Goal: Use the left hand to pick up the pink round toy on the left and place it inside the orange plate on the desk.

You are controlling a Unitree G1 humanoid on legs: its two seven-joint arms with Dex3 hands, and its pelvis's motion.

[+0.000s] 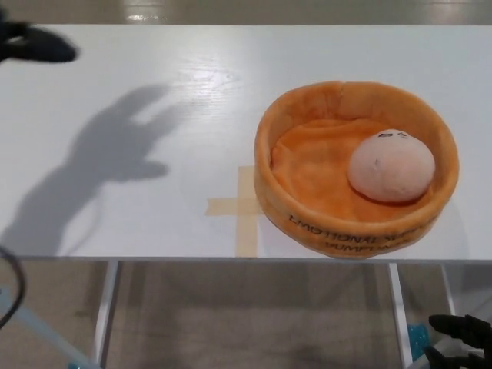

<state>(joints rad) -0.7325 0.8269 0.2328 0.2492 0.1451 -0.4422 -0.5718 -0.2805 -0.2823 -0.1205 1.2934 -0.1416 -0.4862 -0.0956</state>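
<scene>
From my remote seat I saw the pink round toy [390, 166] lying inside the orange plate [342, 224], toward its right wall, on the white desk [154, 92]; both sat well away to the right of the left hand [34, 44], which showed only as a dark blurred tip at the upper-left edge of the head view, so I could not tell how it was set. A tan tape cross [240, 206] lay just left of the plate, and the right hand [460, 342] hung low at the bottom-right corner, below the desk edge, too cropped for me to judge its state.
</scene>
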